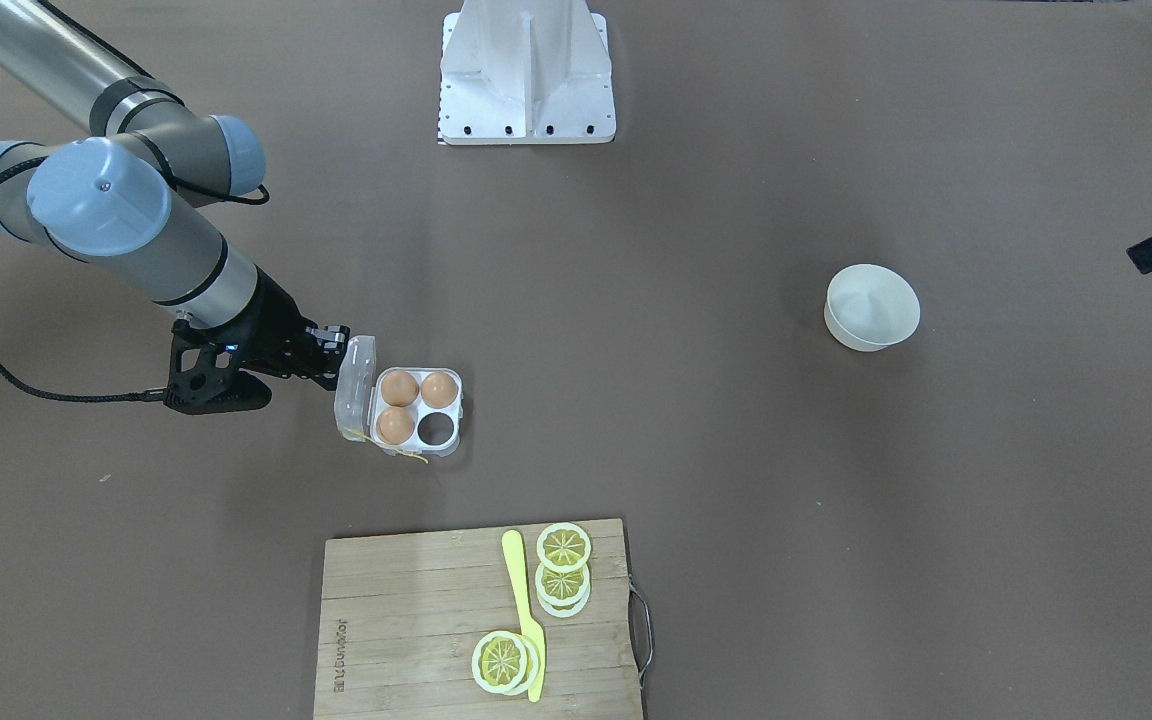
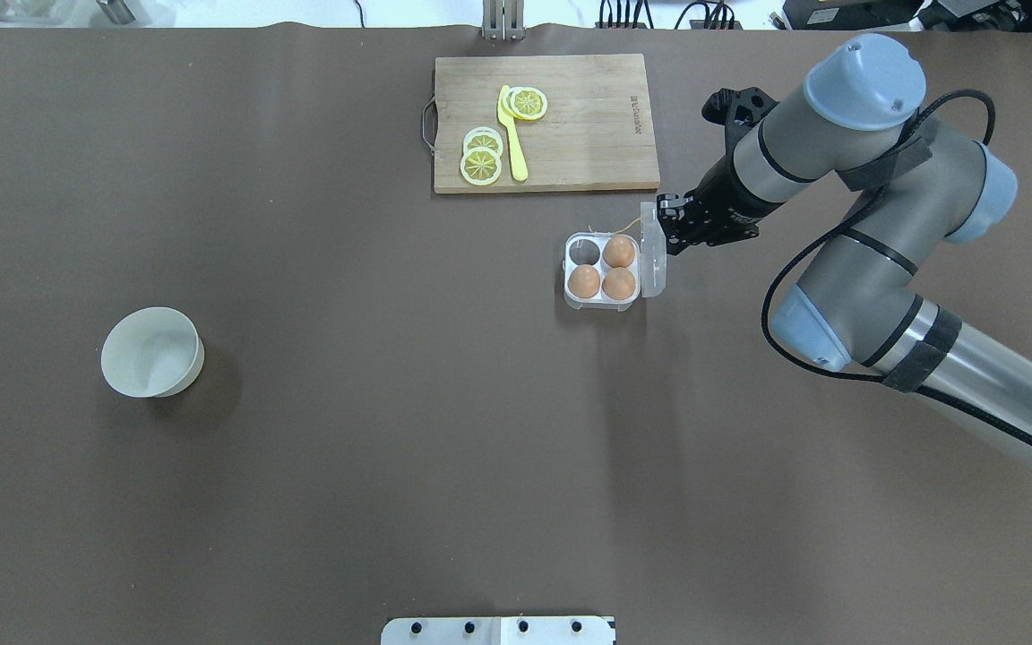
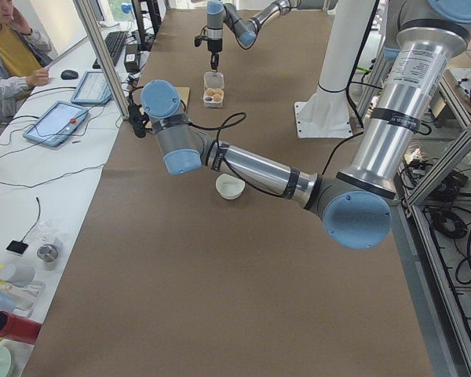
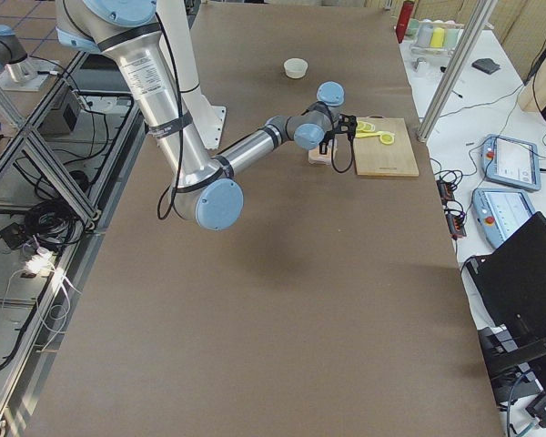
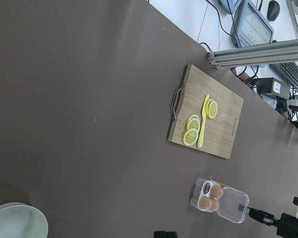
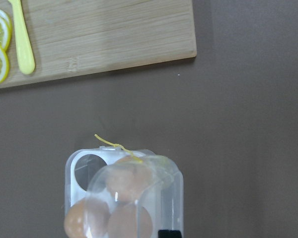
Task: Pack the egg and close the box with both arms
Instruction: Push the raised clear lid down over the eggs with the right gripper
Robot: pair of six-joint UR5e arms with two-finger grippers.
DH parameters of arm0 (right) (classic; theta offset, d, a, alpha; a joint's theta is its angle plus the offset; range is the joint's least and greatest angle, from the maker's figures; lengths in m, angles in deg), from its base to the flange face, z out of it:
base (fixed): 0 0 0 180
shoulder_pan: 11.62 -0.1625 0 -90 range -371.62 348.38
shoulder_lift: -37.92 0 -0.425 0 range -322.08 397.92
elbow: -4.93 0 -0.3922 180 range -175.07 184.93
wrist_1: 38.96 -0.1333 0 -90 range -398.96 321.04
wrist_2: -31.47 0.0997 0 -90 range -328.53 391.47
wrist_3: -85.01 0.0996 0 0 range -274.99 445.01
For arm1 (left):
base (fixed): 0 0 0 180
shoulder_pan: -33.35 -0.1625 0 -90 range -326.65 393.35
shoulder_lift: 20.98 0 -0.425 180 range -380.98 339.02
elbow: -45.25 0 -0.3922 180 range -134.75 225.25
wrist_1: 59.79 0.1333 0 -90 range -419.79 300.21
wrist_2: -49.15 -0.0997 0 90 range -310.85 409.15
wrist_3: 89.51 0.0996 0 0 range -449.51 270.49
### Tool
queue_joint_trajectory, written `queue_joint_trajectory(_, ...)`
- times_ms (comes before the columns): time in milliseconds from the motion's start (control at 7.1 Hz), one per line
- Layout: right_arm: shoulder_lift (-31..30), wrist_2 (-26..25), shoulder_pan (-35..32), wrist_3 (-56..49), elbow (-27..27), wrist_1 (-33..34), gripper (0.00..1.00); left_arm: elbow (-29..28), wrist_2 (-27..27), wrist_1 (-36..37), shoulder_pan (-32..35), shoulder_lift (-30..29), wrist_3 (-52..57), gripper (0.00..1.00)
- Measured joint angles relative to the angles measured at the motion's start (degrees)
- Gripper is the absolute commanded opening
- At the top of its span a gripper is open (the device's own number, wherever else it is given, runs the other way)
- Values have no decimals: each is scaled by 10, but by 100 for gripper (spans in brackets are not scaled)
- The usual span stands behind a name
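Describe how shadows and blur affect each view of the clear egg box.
Overhead exterior: even light, a soft shadow beside the small clear-plastic four-cell egg box and round white bowl. Right wrist: the box's transparent lid, near the lens, hazes the light-brown eggs behind it.

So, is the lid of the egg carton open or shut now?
Open. The clear lid stands tilted up at the edge of the carton; three eggs and one empty cell lie uncovered.
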Motion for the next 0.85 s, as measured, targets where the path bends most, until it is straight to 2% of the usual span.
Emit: queue_joint_trajectory(845, 48, -5, 25, 63, -11, -1, 0, 1, 18, 1, 21, 1, 0, 0)
